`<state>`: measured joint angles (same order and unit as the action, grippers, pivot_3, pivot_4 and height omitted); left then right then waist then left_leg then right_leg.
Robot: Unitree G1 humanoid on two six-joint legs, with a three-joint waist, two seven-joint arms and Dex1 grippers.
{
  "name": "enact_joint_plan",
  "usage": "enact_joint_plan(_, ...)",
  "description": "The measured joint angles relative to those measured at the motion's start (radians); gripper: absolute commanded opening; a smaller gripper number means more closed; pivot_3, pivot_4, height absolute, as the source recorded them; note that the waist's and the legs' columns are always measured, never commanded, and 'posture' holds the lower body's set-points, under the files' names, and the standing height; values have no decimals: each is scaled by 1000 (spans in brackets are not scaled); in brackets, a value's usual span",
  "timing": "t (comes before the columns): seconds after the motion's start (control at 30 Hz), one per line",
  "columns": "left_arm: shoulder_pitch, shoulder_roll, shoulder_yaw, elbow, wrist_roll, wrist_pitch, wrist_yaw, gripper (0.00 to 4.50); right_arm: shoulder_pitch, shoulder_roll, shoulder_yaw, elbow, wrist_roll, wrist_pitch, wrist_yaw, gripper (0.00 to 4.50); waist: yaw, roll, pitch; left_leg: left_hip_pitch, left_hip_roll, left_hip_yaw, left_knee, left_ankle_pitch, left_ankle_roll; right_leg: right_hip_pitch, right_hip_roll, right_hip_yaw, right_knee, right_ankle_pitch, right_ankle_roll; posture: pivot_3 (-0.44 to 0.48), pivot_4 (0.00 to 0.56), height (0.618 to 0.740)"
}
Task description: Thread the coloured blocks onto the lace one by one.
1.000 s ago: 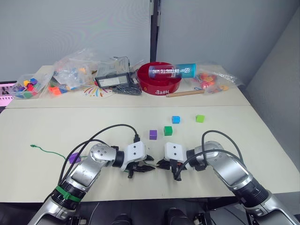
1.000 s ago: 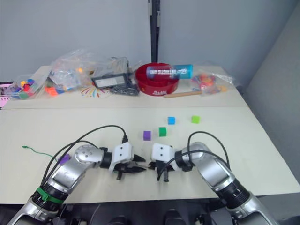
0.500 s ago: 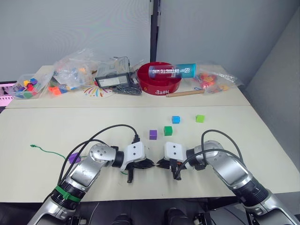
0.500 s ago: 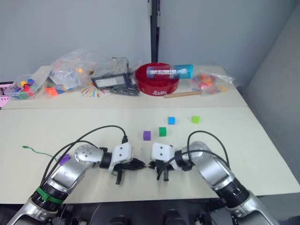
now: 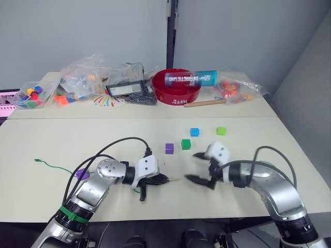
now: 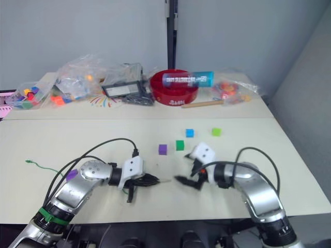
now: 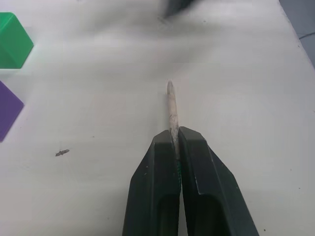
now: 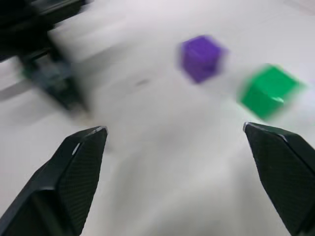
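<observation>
Lace point(image 7: 172, 110) tip juts stiff and pale from the left claw point(image 7: 175, 142), pinched near the worktop's front edge. Right claw point(image 5: 198, 166) hangs spread, empty, just short of the purple block point(image 5: 169, 148) and dark green block point(image 5: 185, 144). Light, slick cubes: grip flat faces, hole clear.

The left gripper point(image 5: 164, 180) lies low on the table point(image 5: 289, 155), its fingers pinched on the pale tip of the lace point(image 5: 175, 180), which pokes out toward the right gripper point(image 5: 197, 166). The right gripper hangs just past that tip with its fingers spread wide. Beyond the two grippers sit a purple block point(image 5: 169, 148) and a dark green block point(image 5: 185, 144); farther off lie a light blue block point(image 5: 194, 132) and a lime green block point(image 5: 221, 130). Another purple block point(image 5: 81, 174) rests behind the left arm.
</observation>
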<state>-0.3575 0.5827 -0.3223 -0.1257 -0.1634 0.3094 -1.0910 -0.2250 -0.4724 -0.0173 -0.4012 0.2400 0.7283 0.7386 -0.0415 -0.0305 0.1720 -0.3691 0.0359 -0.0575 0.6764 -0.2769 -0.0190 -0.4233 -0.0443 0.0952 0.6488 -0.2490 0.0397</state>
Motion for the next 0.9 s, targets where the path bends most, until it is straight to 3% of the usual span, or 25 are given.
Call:
enact_joint_plan(0.2, 12, -1, 23, -2, -4, 0, 9, 0, 65, 336, -50, 52, -174, -34, -513, 4490, -5, 1, 0, 0, 0, 1, -1, 0, 0, -2, 0, 1, 1, 0, 0, 0, 150, 740)
enact_joint_plan(0.37, 12, -5, 25, -2, -4, 0, 11, 0, -9, 456, -51, 192, -267, -148, -753, 4490, -5, 2, 0, 0, 0, 2, 0, 0, -1, -1, -1, 1, 0, 1, 1, 0, 150, 740)
enact_joint_plan(0.57, 14, -7, 27, -6, -3, 0, 19, 0, -247, 415, -124, 609, -291, -365, -894, 4490, -8, 2, 0, 0, 0, 2, -1, 1, -1, -1, -1, 1, 0, 2, 1, 0, 150, 740)
enact_joint_plan(0.73, 16, -6, 29, -19, -3, 7, 27, 0, -453, 336, -185, 970, -255, -518, -894, 4490, -20, 2, 0, 0, 0, 2, -1, 1, -1, -1, -1, 2, 0, 2, 1, 0, 150, 740)
enact_joint_plan(0.9, 18, -5, 29, -30, -3, 23, 37, 0, -580, 315, -187, 1209, -249, -627, -882, 4490, -38, 2, 0, 1, 0, 2, -2, 1, -1, -1, -1, 2, 0, 2, 1, 0, 150, 740)
